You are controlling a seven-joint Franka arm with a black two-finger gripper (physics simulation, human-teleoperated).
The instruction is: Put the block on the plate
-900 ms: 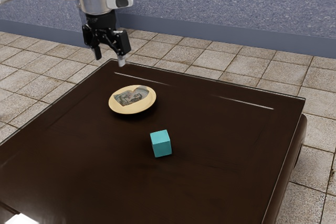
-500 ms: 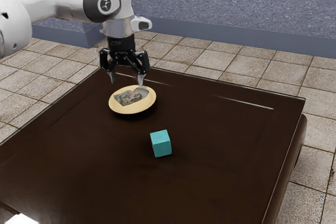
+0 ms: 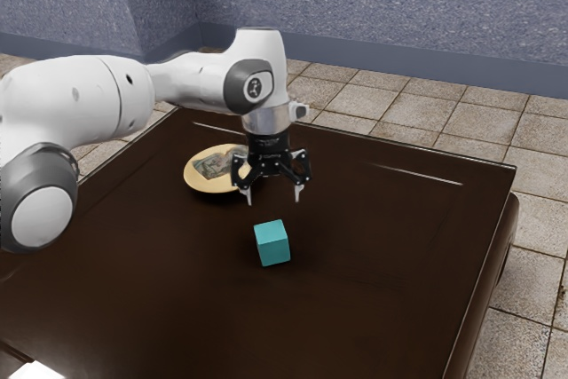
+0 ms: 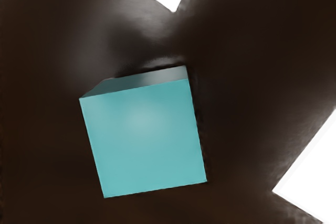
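Observation:
In the exterior view my gripper (image 3: 273,200) hangs above the table, fingers spread apart with nothing between them. Just below the fingertips sits a teal block (image 3: 272,243) on the dark tabletop. The wrist view has the block (image 4: 144,137) large, its top face toward the camera and slightly rotated. A cream plate (image 3: 201,182) with a picture on it rests behind the gripper, toward the exterior view's left, and the gripper partly covers its edge.
The dark table (image 3: 382,255) extends around the block and plate, with its far edge before a tiled floor. Bright white reflections (image 4: 310,171) lie on the tabletop in the wrist view.
My arm has swung in toward the exterior view's right and come lower, from behind the plate to over the block. Block and plate have stayed put.

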